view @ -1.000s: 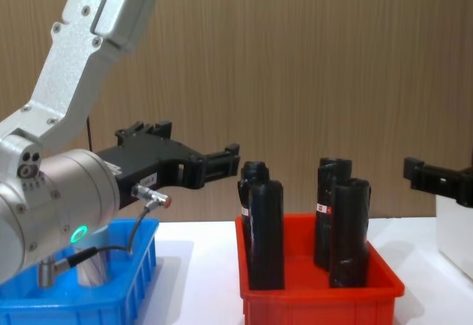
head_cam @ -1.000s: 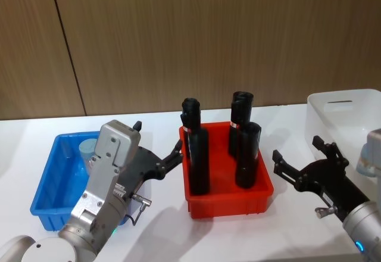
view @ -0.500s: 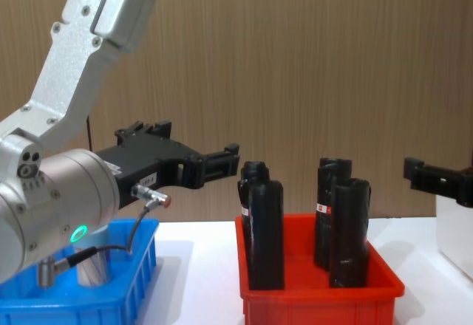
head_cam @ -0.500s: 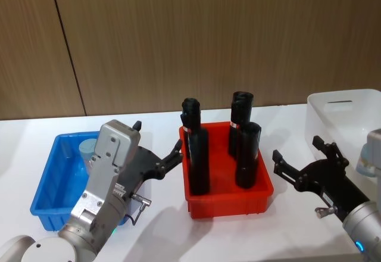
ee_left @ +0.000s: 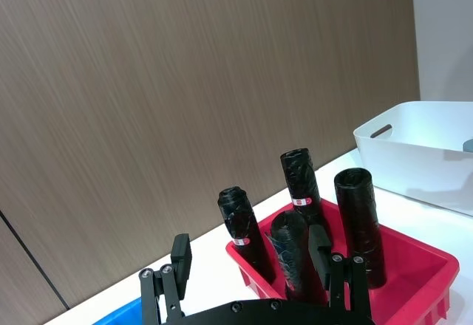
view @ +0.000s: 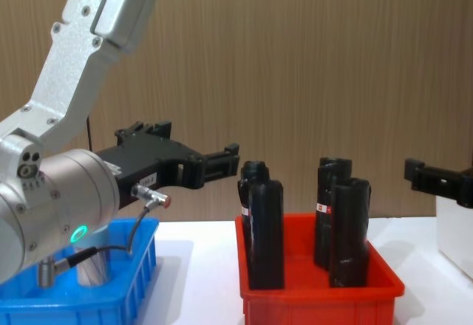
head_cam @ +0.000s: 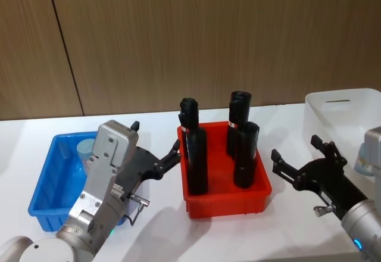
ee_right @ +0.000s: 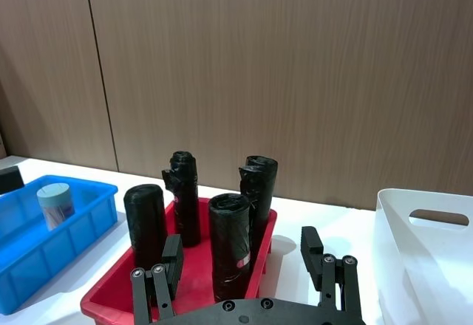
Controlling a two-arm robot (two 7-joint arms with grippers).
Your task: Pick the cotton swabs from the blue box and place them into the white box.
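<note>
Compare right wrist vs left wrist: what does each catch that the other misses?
Right wrist, not left: one cotton swab jar standing in the blue box, plus the right gripper, open. Left wrist, not right: the left gripper, open; of the blue box, just a corner sliver. Both: the red bin with four black bottles, and the white box.

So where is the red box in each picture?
Head view: red box in the middle, between blue box and white box.
Chest view: red box low, right of centre.
Left wrist view: red box past the left gripper.
Right wrist view: red box past the right gripper.
Shared landmark: the black bottles standing in it.
</note>
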